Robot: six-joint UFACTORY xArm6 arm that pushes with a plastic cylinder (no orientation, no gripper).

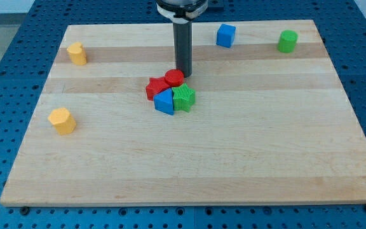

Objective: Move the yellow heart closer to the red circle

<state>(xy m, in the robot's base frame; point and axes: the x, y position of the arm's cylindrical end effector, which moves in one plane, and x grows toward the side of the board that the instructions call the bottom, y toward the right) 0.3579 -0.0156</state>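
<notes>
Landmark: red circle.
Tip: against the circle's upper right.
Yellow heart: well to the circle's left, slightly higher.
Pincer: none fitted, so no state to tell.

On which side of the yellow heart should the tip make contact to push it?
Its face toward the view's upper left. The yellow heart, seemingly the upper yellow block, lies left of and above the red circle; my tip stands beside that circle.

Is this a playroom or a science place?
Probably a robot lab. A wooden board sits on a blue bench full of holes, and a robot's rod, my tip, touches the red circle.
</notes>
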